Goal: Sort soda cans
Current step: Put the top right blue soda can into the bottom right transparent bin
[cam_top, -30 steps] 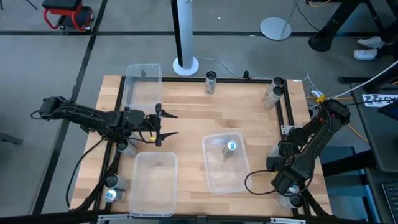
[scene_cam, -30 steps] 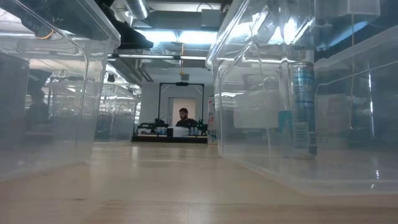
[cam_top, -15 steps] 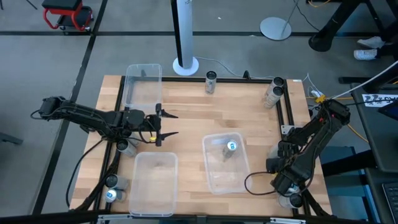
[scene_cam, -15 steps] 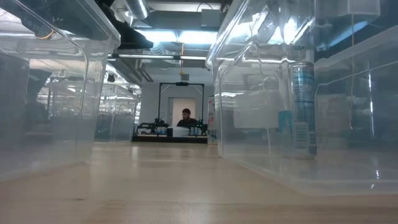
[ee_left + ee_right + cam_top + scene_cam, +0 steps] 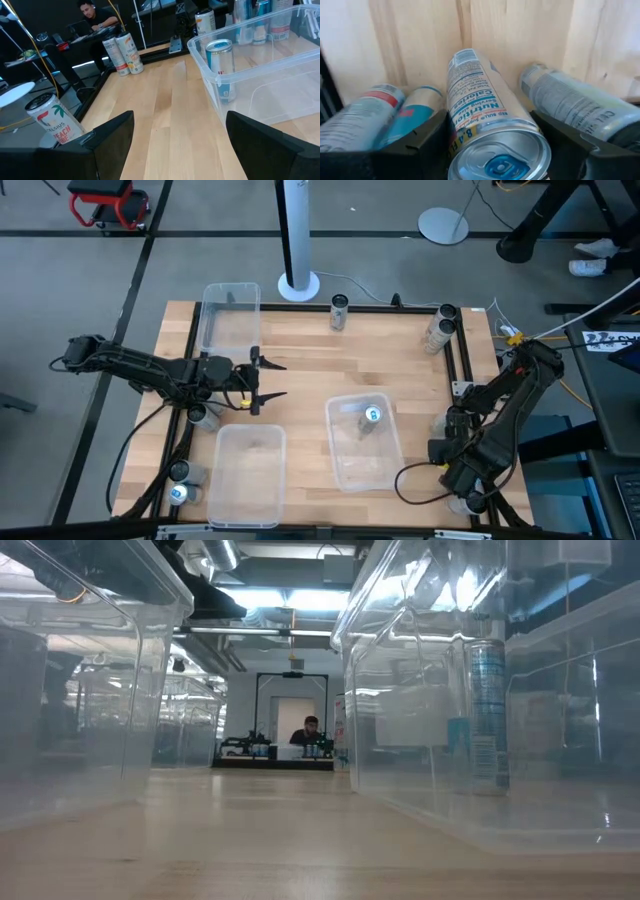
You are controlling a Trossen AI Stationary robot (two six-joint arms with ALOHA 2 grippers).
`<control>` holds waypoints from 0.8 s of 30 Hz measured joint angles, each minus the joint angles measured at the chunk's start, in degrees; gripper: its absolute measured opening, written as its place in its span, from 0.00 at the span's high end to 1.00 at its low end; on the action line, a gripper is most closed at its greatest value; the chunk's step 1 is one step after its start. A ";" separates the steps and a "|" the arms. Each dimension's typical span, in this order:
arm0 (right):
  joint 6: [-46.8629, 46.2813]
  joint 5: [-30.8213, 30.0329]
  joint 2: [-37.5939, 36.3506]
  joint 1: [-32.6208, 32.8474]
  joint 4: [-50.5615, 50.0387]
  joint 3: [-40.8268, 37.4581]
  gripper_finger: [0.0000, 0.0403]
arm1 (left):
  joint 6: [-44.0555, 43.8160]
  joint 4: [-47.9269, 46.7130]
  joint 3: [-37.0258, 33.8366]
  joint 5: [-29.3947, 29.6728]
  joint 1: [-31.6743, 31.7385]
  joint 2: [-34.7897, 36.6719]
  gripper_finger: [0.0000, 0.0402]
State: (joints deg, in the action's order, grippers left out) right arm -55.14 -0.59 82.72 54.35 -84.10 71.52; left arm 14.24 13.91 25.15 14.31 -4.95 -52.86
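Note:
My right gripper (image 5: 468, 492) hangs over the table's near right corner, pointing down, shut on a silver soda can (image 5: 480, 115) with a blue tab. Other soda cans (image 5: 575, 105) (image 5: 365, 117) stand close around it. One blue-topped can (image 5: 372, 416) stands upright in the clear bin (image 5: 345, 465) right of centre. More cans stand at the far edge (image 5: 339, 310) (image 5: 440, 330) and along the left edge (image 5: 203, 417) (image 5: 180, 492). My left gripper (image 5: 262, 380) waits open at mid-left, level, touching nothing. My right gripper pinches the silver can between its two fingers, one on each side of the wall just below the top rim (image 5: 465, 135). The fingers come from above, pointing down. The can hangs upright below them, its bottom end (image 5: 462, 55) over the wood.
Two more clear bins stand at the far left (image 5: 230, 315) and near left (image 5: 250, 475). A black frame rail (image 5: 465, 370) runs along the table's right side beside the right arm. Bare wood lies between the bins in the middle. A person sits in the room beyond the table.
My right arm has risen a little over the near right corner, the can going up with it. My left arm has kept still.

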 joint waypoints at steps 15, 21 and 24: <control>1.64 -12.67 -0.11 -0.03 -6.22 12.44 0.41 | 0.09 0.04 0.01 0.00 -0.02 0.01 0.24; 5.75 -16.59 -0.33 -1.48 -6.00 13.47 0.40 | 0.11 0.02 0.00 0.01 -0.02 0.00 0.24; 8.85 -16.78 -0.37 -3.31 -5.94 13.49 0.41 | 0.09 0.02 0.02 0.01 -0.02 0.01 0.24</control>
State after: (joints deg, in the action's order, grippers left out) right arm -46.28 -17.37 82.35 51.05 -90.04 85.01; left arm 14.33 13.93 25.17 14.31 -4.97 -52.86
